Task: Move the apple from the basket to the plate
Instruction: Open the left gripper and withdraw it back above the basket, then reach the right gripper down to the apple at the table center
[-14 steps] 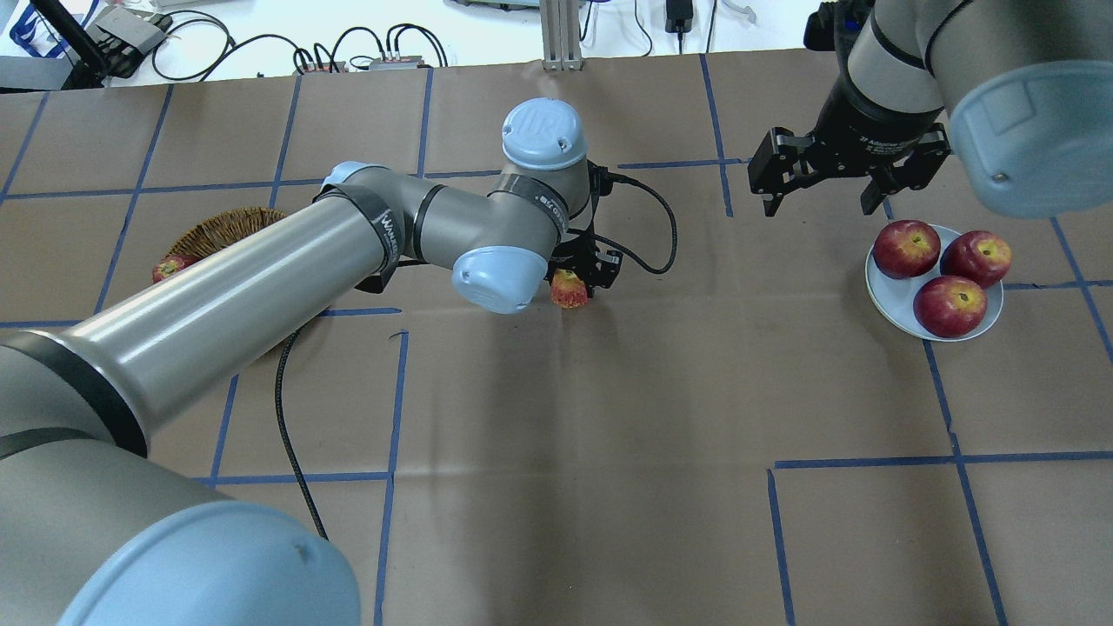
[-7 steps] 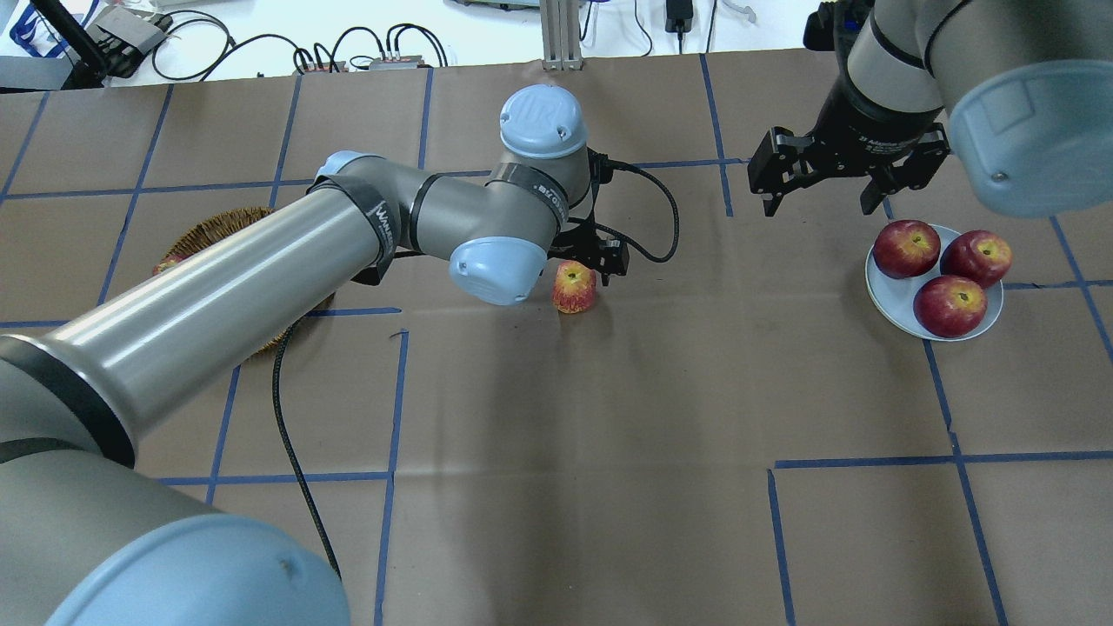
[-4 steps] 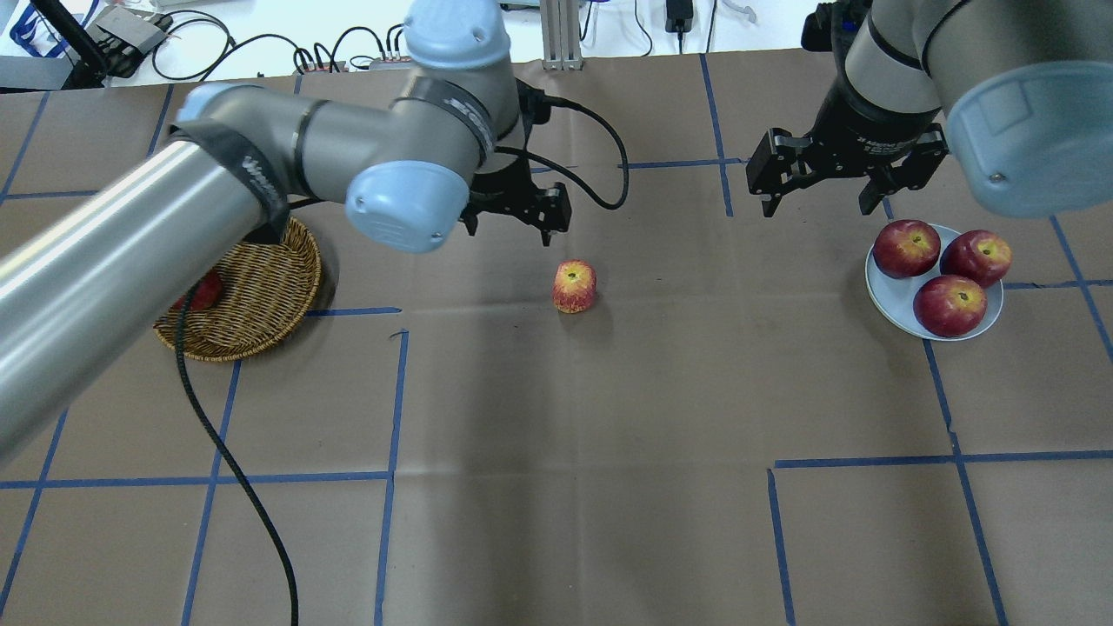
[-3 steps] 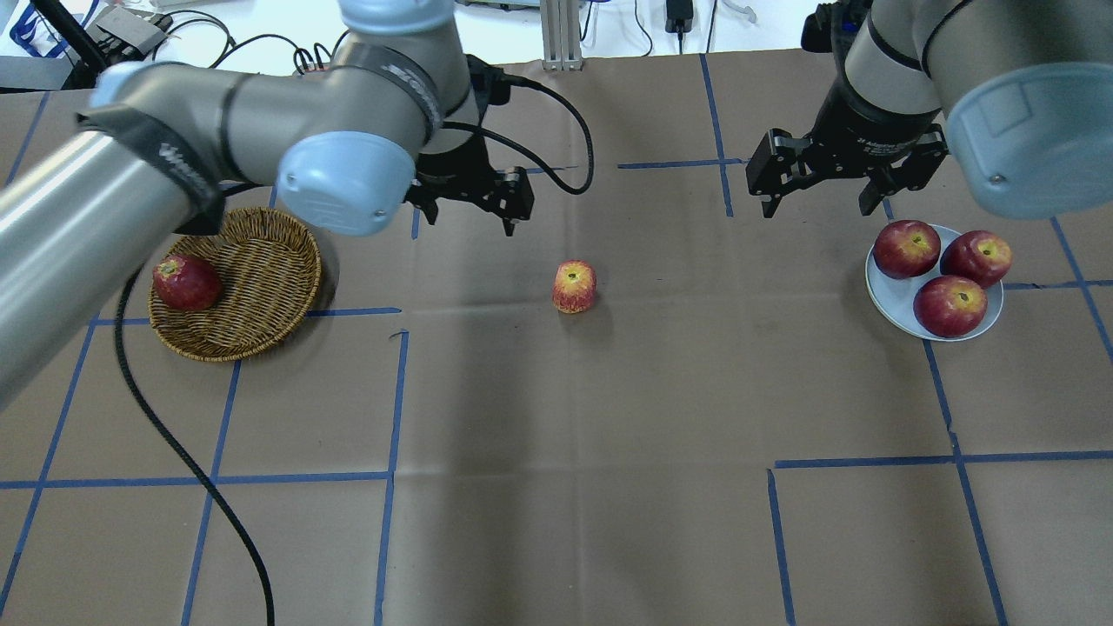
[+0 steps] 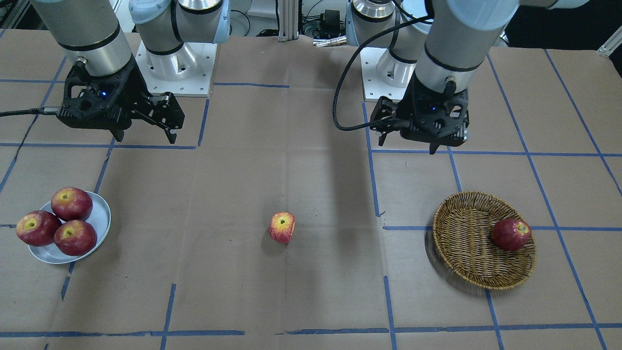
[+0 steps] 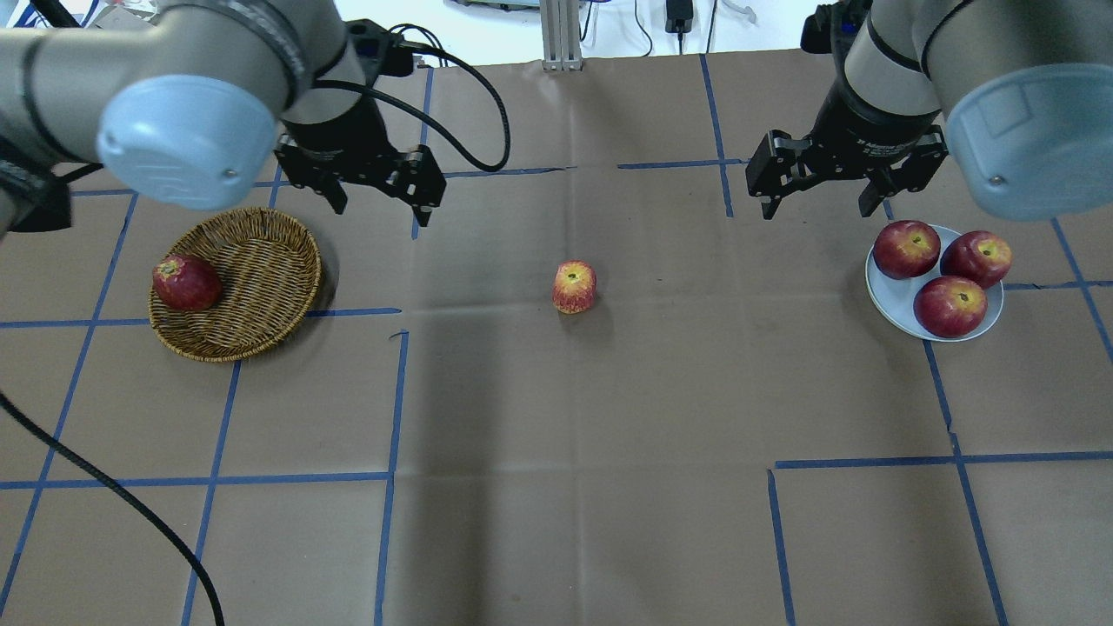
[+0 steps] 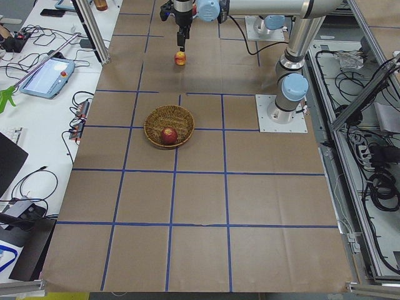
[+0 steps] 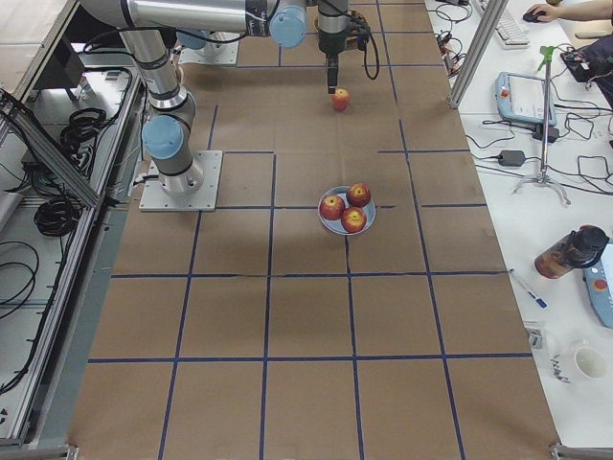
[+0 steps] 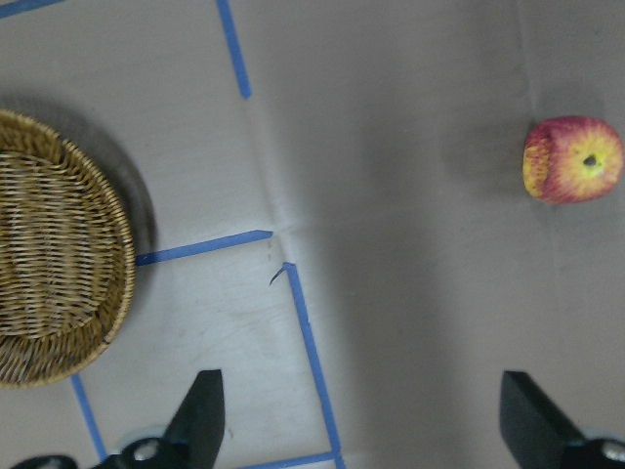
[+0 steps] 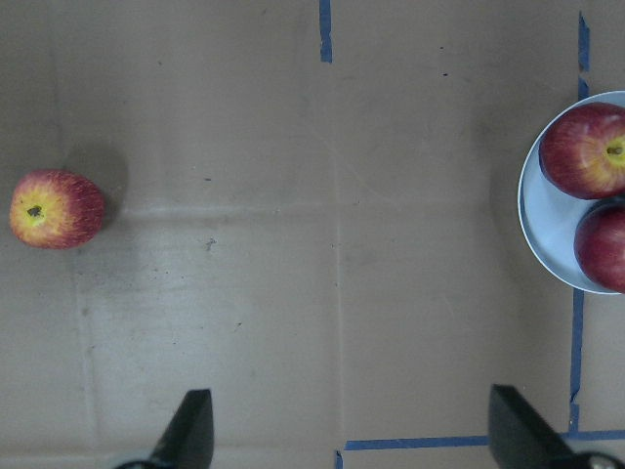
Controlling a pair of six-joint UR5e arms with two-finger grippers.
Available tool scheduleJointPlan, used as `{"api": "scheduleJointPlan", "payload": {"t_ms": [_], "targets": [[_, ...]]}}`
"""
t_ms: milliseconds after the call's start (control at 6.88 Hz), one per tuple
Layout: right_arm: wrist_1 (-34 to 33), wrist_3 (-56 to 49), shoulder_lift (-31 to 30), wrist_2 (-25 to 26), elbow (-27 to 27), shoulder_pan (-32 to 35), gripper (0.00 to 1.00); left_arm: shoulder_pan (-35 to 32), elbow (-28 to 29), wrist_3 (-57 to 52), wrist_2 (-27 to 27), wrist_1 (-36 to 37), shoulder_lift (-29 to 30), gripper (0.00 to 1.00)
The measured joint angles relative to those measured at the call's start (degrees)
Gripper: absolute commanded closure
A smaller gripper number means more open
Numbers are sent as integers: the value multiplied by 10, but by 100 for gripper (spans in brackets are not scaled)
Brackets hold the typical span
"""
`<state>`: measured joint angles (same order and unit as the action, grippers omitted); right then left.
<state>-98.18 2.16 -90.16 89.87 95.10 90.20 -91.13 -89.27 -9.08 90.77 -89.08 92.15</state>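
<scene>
**Streaky red-and-yellow apple [image 6: 574, 287] lies between the brown woven wicker basket [image 6: 261, 335] and the glossy white plate [image 6: 887, 300]**

The apple rests tilted on my brown paper-covered table [image 6: 556, 522], about midway between its left and right ends. Its yellow stem hollow is in plain sight. The basket sits well apart from it toward the left end. One dark red apple [image 6: 185, 283] lies against the basket's wall on the side nearest that end. The plate sits well apart toward the right end and carries three deep-red apples [image 6: 949, 306], which touch one another and cover most of it.

My left hand [image 6: 380, 204] hangs above the table between basket and apple, fingers spread wide and gripping nothing. From its wrist I see the basket off to one side and the apple off to the other. My right hand [image 6: 817, 204] hangs above the stretch between apple and plate, likewise wide open and holding nothing.
</scene>
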Motion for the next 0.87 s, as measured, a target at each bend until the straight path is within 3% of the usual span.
{"api": "scheduleJointPlan", "payload": {"t_ms": [291,872], "targets": [[-33,45,28,-5,-1,27,0,17,-2,-5,5,-25,-27,1],[-206,159,176,0,-3,154,0,20,-8,-7,13,-23,-34,1]]}}
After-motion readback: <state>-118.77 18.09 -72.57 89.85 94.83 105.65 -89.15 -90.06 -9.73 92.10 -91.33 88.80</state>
